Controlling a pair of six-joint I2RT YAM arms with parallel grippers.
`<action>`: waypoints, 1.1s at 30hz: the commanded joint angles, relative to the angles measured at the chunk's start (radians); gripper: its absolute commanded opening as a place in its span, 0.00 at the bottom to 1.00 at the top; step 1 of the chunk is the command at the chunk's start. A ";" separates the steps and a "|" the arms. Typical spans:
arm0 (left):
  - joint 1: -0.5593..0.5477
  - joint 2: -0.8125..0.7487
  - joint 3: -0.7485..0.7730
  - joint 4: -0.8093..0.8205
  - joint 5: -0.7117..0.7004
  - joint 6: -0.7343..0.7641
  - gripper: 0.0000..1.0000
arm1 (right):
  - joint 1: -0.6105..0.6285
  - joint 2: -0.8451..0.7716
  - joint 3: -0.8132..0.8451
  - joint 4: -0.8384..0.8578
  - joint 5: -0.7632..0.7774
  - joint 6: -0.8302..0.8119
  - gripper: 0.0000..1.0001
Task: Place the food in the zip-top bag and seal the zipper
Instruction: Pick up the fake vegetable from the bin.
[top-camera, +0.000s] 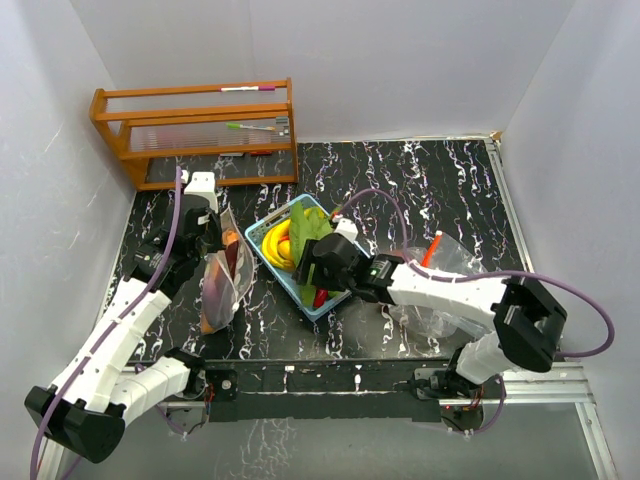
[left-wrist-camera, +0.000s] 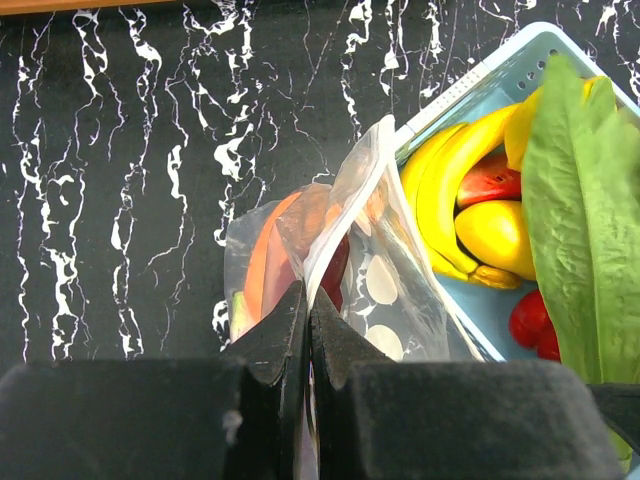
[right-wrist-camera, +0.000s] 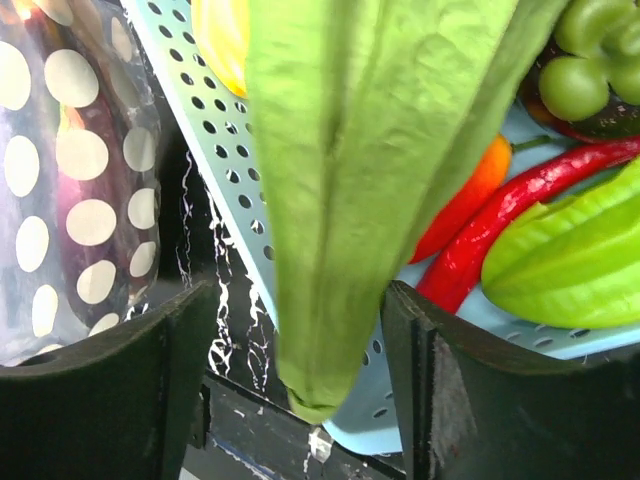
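- One right gripper (right-wrist-camera: 297, 300), jaws apart astride one long green leaf (right-wrist-camera: 340, 180), with a gap at its left finger. The leaf's long axis runs along the fingers, its tip over the near rim of the basket (right-wrist-camera: 210, 130).
- The one light-blue basket holds one banana bunch (left-wrist-camera: 447, 190), one red chilli (right-wrist-camera: 520, 197) and other food.
- One left gripper (left-wrist-camera: 310, 330), pinched tight on the edge of one dotted zip-top bag (left-wrist-camera: 385, 300), which stands upright beside the basket with some food inside.
- One wooden rack (top-camera: 190, 92) at far left.

rack (top-camera: 190, 91) far-left | basket (top-camera: 272, 268) beside bag (top-camera: 222, 275) | tabletop (top-camera: 430, 180) open behind
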 joint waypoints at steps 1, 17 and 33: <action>-0.004 -0.027 0.000 0.020 0.017 -0.008 0.00 | 0.000 0.027 0.136 -0.019 0.016 -0.042 0.73; -0.003 -0.056 -0.009 0.016 0.026 -0.015 0.00 | -0.132 0.105 0.276 -0.219 0.097 -0.180 0.91; -0.003 -0.067 -0.001 0.009 0.024 -0.002 0.00 | -0.173 0.261 0.346 -0.269 0.147 -0.221 0.80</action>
